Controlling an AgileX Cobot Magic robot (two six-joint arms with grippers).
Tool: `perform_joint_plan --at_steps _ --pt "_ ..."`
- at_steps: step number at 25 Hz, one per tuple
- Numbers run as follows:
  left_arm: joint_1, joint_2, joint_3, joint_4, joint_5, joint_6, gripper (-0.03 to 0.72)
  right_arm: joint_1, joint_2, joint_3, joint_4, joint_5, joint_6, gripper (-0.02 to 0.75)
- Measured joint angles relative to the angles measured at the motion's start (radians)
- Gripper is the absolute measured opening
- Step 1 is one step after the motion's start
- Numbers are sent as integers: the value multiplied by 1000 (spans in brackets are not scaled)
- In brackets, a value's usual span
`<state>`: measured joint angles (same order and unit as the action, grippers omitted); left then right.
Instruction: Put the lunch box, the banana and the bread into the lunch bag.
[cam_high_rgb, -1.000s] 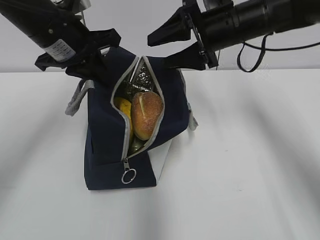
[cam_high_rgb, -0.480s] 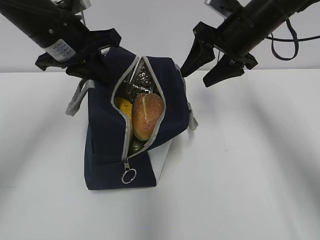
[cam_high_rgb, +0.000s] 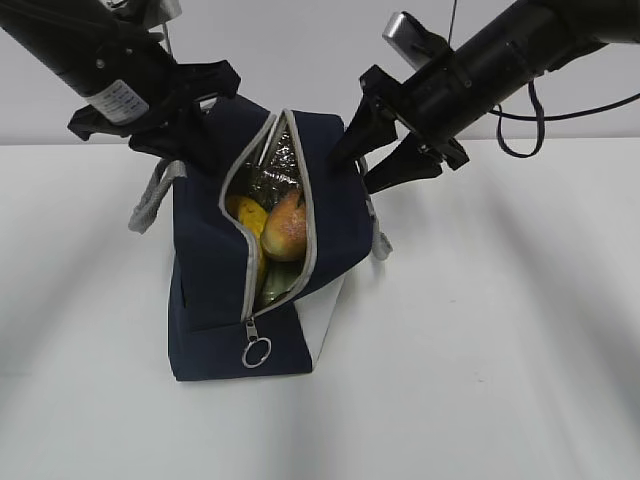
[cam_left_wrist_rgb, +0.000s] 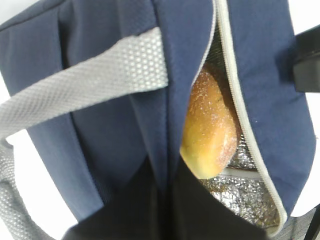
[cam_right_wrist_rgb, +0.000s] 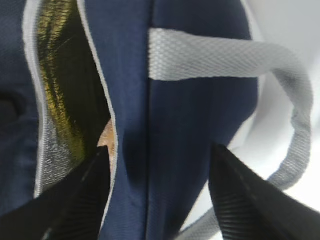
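The soft lunch bag is pinched at its far left edge by the closed left end effector; the right end effector, spread, straddles the right flap, best gripped at the top edge fold by the handle.

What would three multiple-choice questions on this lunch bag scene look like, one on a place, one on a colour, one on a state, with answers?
1. Where is the bread?
A. On the table
B. Inside the lunch bag
C. In the right pincer

2. What colour are the bag's handles?
A. Grey
B. Red
C. Navy

3. The bag's zipper is:
A. Fully closed
B. Missing
C. Mostly open

Answers: 1 B, the roll sits within the opening beside the banana. 2 A, grey webbing in both wrist views. 3 C, the ring pull hangs near the bottom end.
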<state>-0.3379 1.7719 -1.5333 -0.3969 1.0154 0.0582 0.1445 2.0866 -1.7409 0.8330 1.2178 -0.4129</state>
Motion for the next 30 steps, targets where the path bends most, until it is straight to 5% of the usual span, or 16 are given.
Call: perform_joint_plan --at_steps 6,14,19,30 --pt "0 0 0 4 2 0 -3 55 14 0 14 -2 -25 411" --pt "0 0 0 -10 3 1 -3 62 14 -2 10 -6 -29 15" --pt "-17 0 0 -56 -13 1 -3 62 -15 -2 -55 -6 -25 -5" --pt "-178 0 0 -147 -124 1 -3 62 -219 -2 -328 24 87 -7"
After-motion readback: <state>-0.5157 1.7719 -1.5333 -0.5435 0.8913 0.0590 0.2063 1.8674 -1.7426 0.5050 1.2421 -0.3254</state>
